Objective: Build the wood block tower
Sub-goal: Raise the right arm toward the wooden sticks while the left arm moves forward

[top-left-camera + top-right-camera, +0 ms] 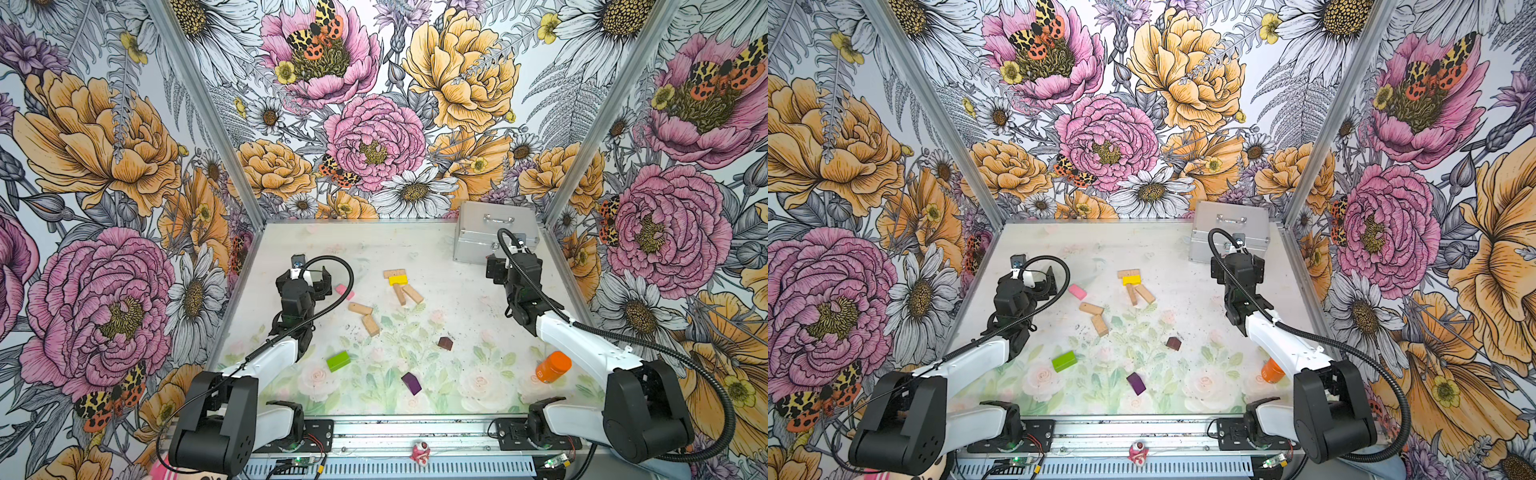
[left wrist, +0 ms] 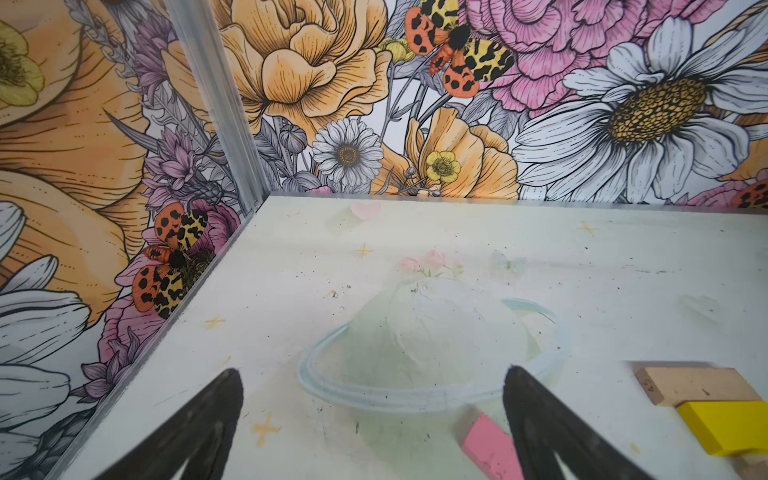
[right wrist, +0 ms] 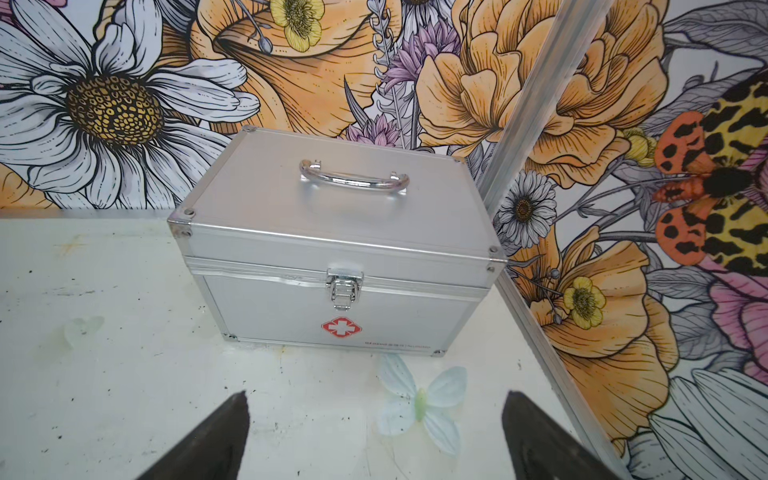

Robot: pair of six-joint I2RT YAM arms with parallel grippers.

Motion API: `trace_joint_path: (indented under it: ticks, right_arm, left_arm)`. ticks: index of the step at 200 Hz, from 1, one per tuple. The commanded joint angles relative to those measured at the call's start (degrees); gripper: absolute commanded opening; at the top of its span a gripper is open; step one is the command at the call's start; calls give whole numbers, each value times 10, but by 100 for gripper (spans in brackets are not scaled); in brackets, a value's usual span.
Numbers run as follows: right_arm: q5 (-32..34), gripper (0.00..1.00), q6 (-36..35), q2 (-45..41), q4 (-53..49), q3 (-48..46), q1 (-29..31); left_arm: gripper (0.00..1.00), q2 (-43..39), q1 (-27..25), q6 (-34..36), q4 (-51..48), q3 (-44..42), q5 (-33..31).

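Wood blocks are scattered loose on the table (image 1: 457, 266), none stacked. The left gripper (image 2: 372, 374) is spread wide and empty; the pink block (image 2: 490, 449) lies just beside its right finger, with the yellow block (image 2: 725, 426) touching a tan block (image 2: 694, 384) further right. The right gripper (image 3: 376, 397) is spread and empty, facing the silver case (image 3: 332, 249), well right of the blocks.

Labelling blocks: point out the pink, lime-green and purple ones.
pink block (image 1: 1077, 291): in a top view, upper face.
lime-green block (image 1: 337, 359): in a top view, upper face.
purple block (image 1: 410, 382): in a top view, upper face.
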Motion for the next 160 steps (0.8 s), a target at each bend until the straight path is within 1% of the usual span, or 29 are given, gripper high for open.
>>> trace_joint_path:
  ticks: [1, 30, 50, 74, 91, 111, 136, 149, 160]
  right_arm:
    - [4, 97, 10, 10, -17, 15, 7]
    - [22, 97, 36, 42, -69, 68, 32]
    - [-1, 94, 42, 73, -133, 126, 61]
    - [-37, 88, 30, 117, -175, 178, 107]
    - [-69, 84, 30, 156, -198, 212, 130]
    - [-104, 82, 32, 208, -228, 255, 156]
    - [-117, 77, 27, 275, -289, 320, 189]
    - [-119, 76, 29, 300, -309, 337, 200]
    - [-130, 75, 36, 314, -313, 341, 202]
  left_arm:
    - [99, 11, 10, -12, 11, 6, 14]
    - [99, 14, 10, -12, 14, 8, 6]
    - [99, 0, 9, -22, 5, 8, 19]
    - [99, -36, -4, -56, -44, 19, 33]
    - [99, -66, -34, -74, -82, 24, 31]
    - [99, -106, -91, -92, -127, 23, 18]
    - [99, -160, -157, -116, -173, 7, -4]
    - [99, -189, -180, -139, -201, -3, -33]
    - [99, -213, -190, -166, -226, -12, -40]
